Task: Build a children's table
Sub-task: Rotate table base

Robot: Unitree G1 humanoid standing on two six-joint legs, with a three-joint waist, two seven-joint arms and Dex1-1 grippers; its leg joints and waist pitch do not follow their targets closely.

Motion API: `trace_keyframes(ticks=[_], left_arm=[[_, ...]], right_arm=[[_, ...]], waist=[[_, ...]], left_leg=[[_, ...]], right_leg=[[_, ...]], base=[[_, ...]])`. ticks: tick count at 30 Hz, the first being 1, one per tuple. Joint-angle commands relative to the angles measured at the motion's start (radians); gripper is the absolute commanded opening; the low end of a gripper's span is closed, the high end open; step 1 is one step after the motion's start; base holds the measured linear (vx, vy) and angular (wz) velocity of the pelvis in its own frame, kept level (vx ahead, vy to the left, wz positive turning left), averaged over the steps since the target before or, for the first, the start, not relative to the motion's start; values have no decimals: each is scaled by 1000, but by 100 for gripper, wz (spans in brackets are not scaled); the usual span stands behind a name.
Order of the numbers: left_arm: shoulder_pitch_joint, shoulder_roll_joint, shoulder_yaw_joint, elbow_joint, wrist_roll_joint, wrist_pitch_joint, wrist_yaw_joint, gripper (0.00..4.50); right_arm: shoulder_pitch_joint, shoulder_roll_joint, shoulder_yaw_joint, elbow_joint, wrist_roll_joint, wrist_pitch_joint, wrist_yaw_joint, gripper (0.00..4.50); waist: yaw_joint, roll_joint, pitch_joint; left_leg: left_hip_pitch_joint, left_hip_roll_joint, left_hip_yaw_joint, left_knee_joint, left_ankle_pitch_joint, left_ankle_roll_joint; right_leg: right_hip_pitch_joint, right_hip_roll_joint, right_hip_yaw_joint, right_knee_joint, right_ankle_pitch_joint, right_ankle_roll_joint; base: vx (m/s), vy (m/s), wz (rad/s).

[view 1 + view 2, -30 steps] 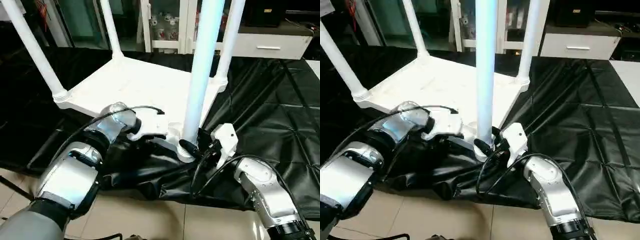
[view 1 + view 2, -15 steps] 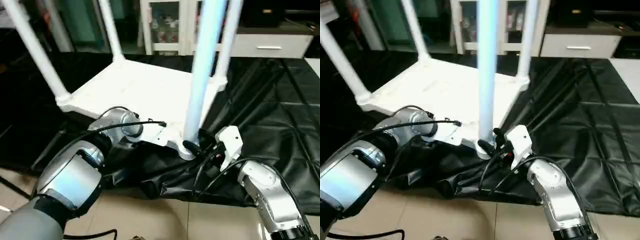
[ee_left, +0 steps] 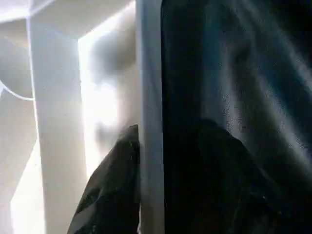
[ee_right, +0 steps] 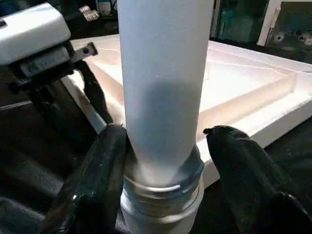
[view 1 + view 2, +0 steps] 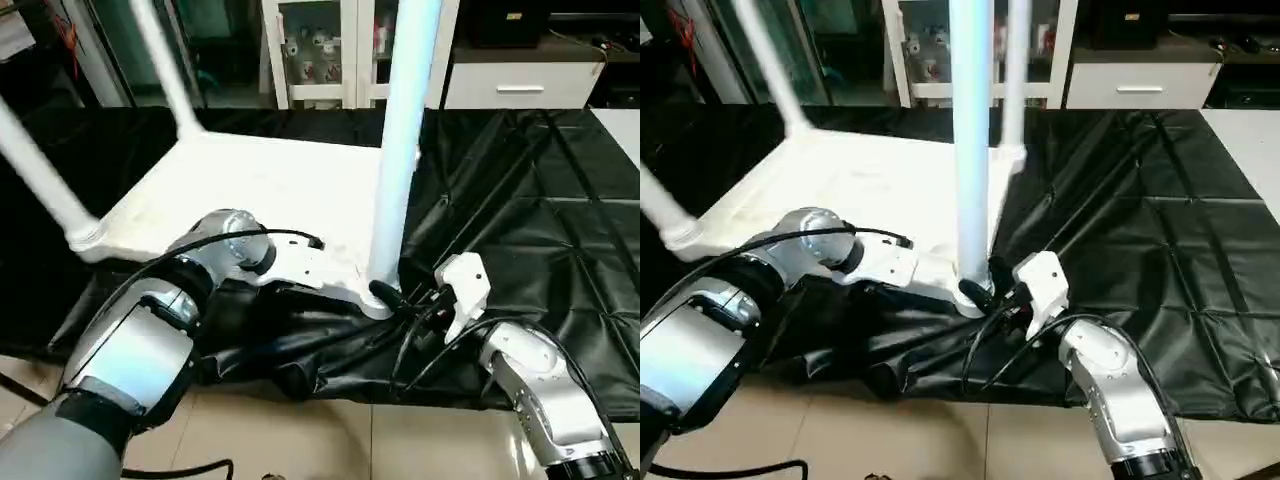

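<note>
Right gripper point(image 4: 163, 161): fingers straddle leg point(image 5: 400, 150) base at near corner socket, one touching, one apart. Left gripper point(image 5: 300, 268): pinching tabletop point(image 5: 250, 180) edge, which lies upside down on black cover point(image 5: 520, 200). Advice: keep leg vertical, brace top, twist firmly.

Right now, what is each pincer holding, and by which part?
The right pincer straddles the near leg at its base, one finger seemingly touching. The left pincer grips the tabletop by its near edge rim.
</note>
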Motion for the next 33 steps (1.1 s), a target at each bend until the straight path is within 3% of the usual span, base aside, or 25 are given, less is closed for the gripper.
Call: trace_keyframes(ticks=[1,3,4,5,6,8,9,12,16,21,22,24,28,29,32,33], left_arm=[[45,-10,36,34,-53,1,-51,203],[46,-22,70,33,-91,25,-71,203],[48,-40,124,29,-153,66,-98,203],[49,-45,141,28,-173,81,-110,203],[50,-49,157,28,-189,96,-124,203],[56,-51,171,26,-199,94,-110,203],[59,-50,175,26,-202,103,-122,203],[68,-40,168,27,-197,112,-147,203],[73,-33,155,19,-177,106,-133,203],[65,-70,177,16,-173,53,95,203],[63,-74,179,18,-173,56,113,176],[61,-79,183,20,-177,60,121,176],[60,-78,173,33,-172,79,63,133],[60,-78,175,35,-173,81,57,129],[57,-77,175,41,-171,84,56,100],[50,-70,163,47,-156,75,63,94]], right_arm=[[-25,-15,-67,24,0,11,-28,287],[-25,-15,-67,22,2,12,-28,287],[-24,-17,-65,20,4,13,-27,287],[-24,-18,-65,20,5,13,-26,287],[-24,-19,-64,20,7,13,-25,287],[-24,-22,-62,19,9,13,-22,287],[-23,-24,-61,17,11,15,-20,287],[-24,-27,-63,14,12,19,-14,287],[-30,-38,-71,22,11,19,-5,287],[-25,-41,-73,12,14,23,-6,287],[-23,-41,-72,8,14,24,-7,287],[-19,-40,-71,1,15,26,-7,287],[1,-40,-70,-24,22,33,-6,287],[3,-41,-70,-26,23,33,-5,287],[8,-40,-72,-29,23,33,-4,287],[12,-39,-72,-32,23,34,-4,287]], waist=[[13,-34,-56],[21,-31,-59],[22,-38,-60],[26,-34,-59],[29,-39,-60],[34,-41,-60],[34,-48,-60],[44,-50,-66],[44,-51,-64],[45,-49,-64],[48,-46,-65],[53,-47,-65],[57,-32,-64],[55,-37,-64],[57,-39,-67],[58,-34,-68]], left_leg=[[33,95,-44,-83,-238,134],[36,96,-42,-81,-223,136],[36,97,-42,-81,-213,139],[37,97,-42,-81,-210,140],[36,97,-41,-80,-202,142],[35,96,-39,-76,-189,147],[34,95,-38,-74,-178,153],[30,92,-36,-62,-112,183],[30,94,-36,-61,-113,193],[31,95,-36,-59,-122,194],[34,97,-36,-59,-133,189],[33,98,-36,-62,-141,177],[35,98,-38,-69,-192,138],[36,98,-38,-70,-198,129],[35,95,-36,-64,-166,137],[34,94,-35,-62,-152,144]], right_leg=[[16,-95,39,-67,120,-309],[13,-95,39,-63,133,-313],[13,-92,39,-60,147,-313],[12,-93,38,-60,152,-315],[13,-95,39,-57,166,-317],[12,-95,41,-56,192,-314],[12,-95,41,-56,208,-313],[10,-95,40,-46,285,-298],[8,-93,38,-45,274,-296],[8,-91,39,-46,273,-296],[8,-91,39,-48,261,-296],[7,-92,40,-49,237,-296],[5,-90,41,-51,194,-291],[6,-90,41,-52,200,-290],[7,-92,41,-48,252,-291],[7,-93,41,-47,271,-291]], base=[[0,0,0],[0,0,0],[0,0,0],[0,0,0],[0,0,0],[0,0,0],[0,0,0],[0,0,0],[0,0,0],[0,0,0],[0,0,0],[0,0,0],[0,0,0],[0,0,0],[0,0,0],[0,0,0]])
